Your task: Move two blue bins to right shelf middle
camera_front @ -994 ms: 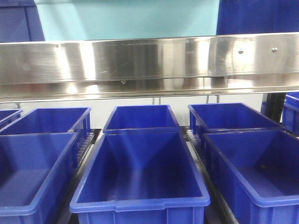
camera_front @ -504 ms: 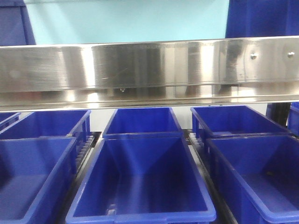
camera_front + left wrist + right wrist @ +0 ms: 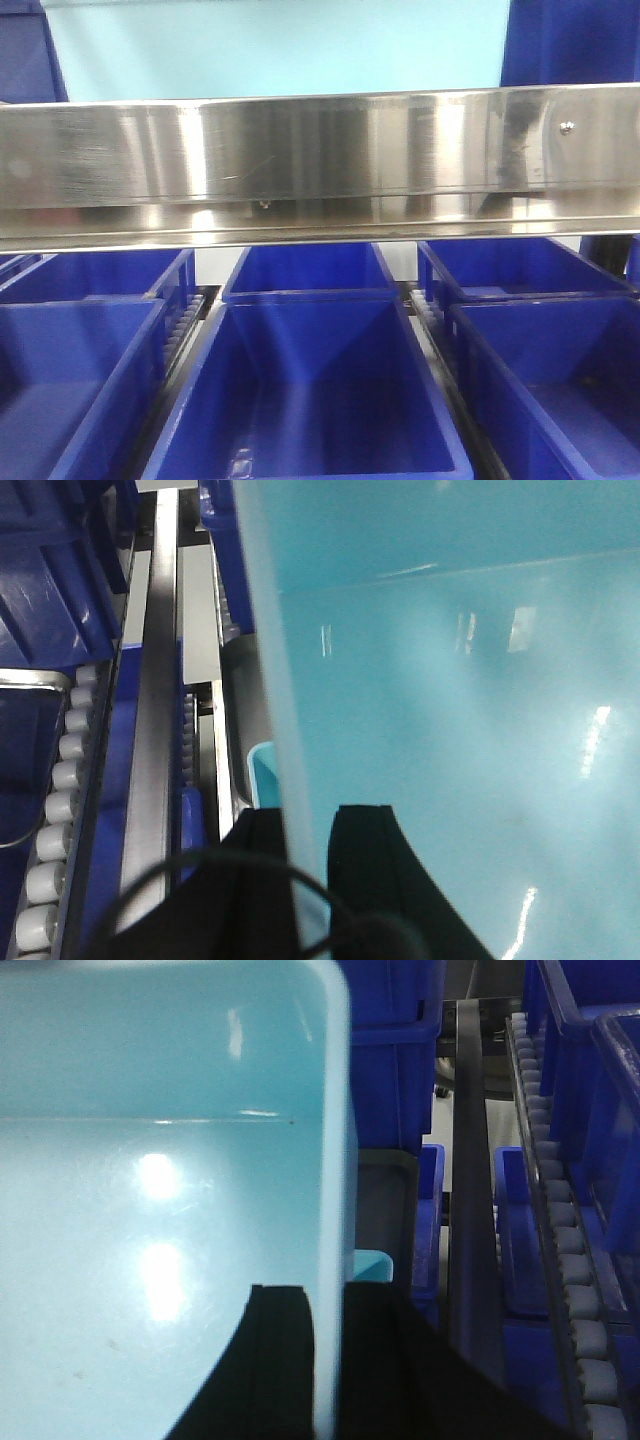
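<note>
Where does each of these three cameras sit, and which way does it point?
Front: on the robot, facing a steel rail with dark blue bins beneath; no robot parts show.
Left wrist: behind the left hand, looking along the light blue bin wall its fingers straddle.
Right wrist: behind the right hand, gripping a bin wall too.
Shared: both wrist views show the light blue bin.

The left black gripper (image 3: 310, 818) and right black gripper (image 3: 328, 1302) each pinch a pale turquoise plastic bin (image 3: 450, 680) wall, one finger on either side.
</note>
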Available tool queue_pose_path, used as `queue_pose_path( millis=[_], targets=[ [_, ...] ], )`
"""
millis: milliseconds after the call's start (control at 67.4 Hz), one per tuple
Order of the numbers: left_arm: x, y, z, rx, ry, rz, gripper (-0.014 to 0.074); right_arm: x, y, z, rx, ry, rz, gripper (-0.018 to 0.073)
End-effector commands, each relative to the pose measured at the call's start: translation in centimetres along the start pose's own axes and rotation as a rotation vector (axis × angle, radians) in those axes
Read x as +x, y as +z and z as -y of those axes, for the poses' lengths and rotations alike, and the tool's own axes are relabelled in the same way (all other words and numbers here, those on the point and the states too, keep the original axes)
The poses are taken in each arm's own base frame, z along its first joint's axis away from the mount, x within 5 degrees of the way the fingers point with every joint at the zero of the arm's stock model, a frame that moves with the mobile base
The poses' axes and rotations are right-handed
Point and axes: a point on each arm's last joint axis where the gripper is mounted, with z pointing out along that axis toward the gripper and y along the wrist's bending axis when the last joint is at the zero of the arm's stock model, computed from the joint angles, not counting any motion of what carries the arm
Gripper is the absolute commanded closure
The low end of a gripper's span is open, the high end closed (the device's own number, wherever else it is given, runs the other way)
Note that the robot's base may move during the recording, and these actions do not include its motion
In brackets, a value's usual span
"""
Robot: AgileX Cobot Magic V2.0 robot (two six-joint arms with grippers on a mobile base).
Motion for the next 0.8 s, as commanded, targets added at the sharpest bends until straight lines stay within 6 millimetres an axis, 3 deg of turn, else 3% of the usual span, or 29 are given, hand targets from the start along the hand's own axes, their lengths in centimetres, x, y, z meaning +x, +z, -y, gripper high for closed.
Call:
queue_pose_path(
  millis=[0,786],
  targets=[
    [-1.08,-1.42,0.44,0.042,0.001,0.105,0.0707,-1.03,-1.42,-0.62,-0.039,0.008,0.088,0.0713],
    [-2.0,-1.57,0.57,0.057,0.004,0.207,0.0707,-1.09,-1.53,-0.63,-0.04,0.008,0.093,0.0713]
  ],
)
